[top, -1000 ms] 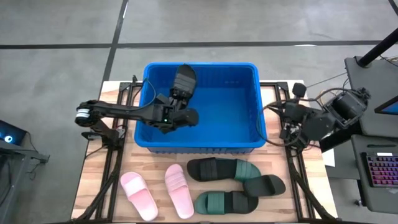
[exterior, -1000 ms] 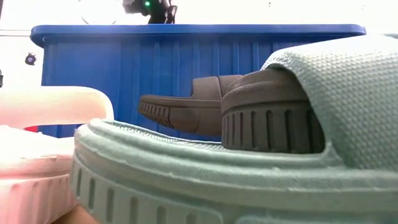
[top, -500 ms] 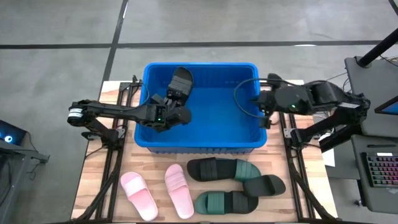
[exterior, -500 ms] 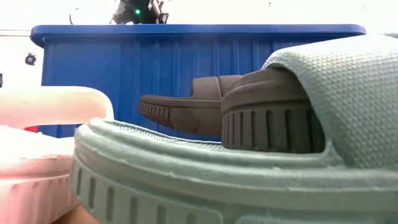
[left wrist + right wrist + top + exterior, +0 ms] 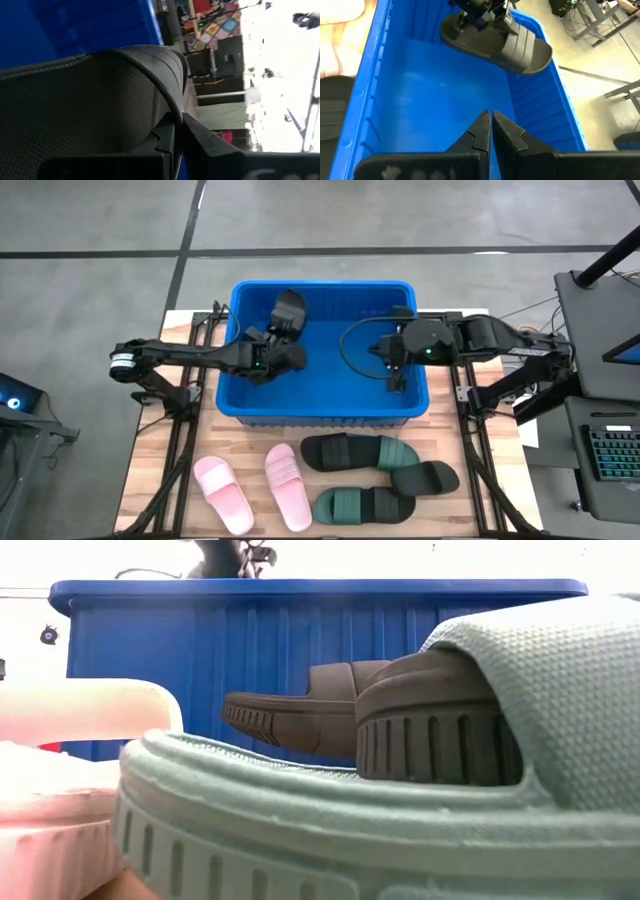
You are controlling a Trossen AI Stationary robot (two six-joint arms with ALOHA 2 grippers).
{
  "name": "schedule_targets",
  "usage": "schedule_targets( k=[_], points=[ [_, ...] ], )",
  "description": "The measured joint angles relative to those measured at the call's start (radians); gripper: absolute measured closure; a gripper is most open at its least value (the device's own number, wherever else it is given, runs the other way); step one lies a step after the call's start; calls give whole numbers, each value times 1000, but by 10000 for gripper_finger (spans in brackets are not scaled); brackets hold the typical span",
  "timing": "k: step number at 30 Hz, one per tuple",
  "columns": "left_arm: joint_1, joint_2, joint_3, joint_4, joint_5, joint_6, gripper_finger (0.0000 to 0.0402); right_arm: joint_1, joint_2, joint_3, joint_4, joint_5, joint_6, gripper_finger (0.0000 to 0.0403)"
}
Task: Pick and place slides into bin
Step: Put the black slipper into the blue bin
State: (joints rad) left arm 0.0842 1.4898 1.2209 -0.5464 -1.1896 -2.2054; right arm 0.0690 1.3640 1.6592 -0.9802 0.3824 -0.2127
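The blue bin (image 5: 322, 408) stands in the middle of the table. My left gripper (image 5: 278, 348) is over its left half, shut on a black slide (image 5: 288, 310) that hangs inside the bin near the far wall; the right wrist view shows this slide (image 5: 497, 39) too. My right gripper (image 5: 491, 125) hovers shut and empty over the bin's right half (image 5: 390, 365). Two pink slides (image 5: 255, 488) lie flat on the table in front of the bin. Beside them lie two dark green slides (image 5: 360, 451) (image 5: 362, 505) and three black ones (image 5: 425, 477). My left gripper pinches a thin edge of the black slide (image 5: 172, 112) between its two fingers. The fingers come nearly level from the table's left side. The slide is lifted clear of the bin's floor, tilted, and reaches from the fingers toward the far wall.
The bin's far rim (image 5: 322, 285) is close to the left gripper, and its right wall (image 5: 420, 370) to the right one. The slides in front fill the near strip of the table. In the low view a green slide (image 5: 400, 830) fills the foreground before the bin's wall (image 5: 200, 650).
My right gripper has swung from the table's right edge toward the left, coming over the bin's right half, shut throughout. My left gripper has shifted a little toward the table's left and down with the black slide, which stays lifted inside the bin.
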Motion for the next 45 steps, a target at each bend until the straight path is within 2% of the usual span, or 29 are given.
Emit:
schedule_targets(
  k=[12,16,23,28,37,45],
  points=[
    [34,3,-102,23,-15,-11,401,0,-6,14,45,1,7,394],
    [38,15,-168,111,-17,-11,401,0,-6,22,45,2,9,394],
    [57,72,-270,370,-17,-9,401,0,-6,26,50,2,14,394],
    [65,123,-289,494,-23,-5,401,0,-6,26,59,4,29,394],
    [76,148,-289,490,-20,1,401,0,-6,26,86,10,29,394],
    [86,147,-288,377,-22,11,401,0,-6,26,85,10,48,394]
  ],
)
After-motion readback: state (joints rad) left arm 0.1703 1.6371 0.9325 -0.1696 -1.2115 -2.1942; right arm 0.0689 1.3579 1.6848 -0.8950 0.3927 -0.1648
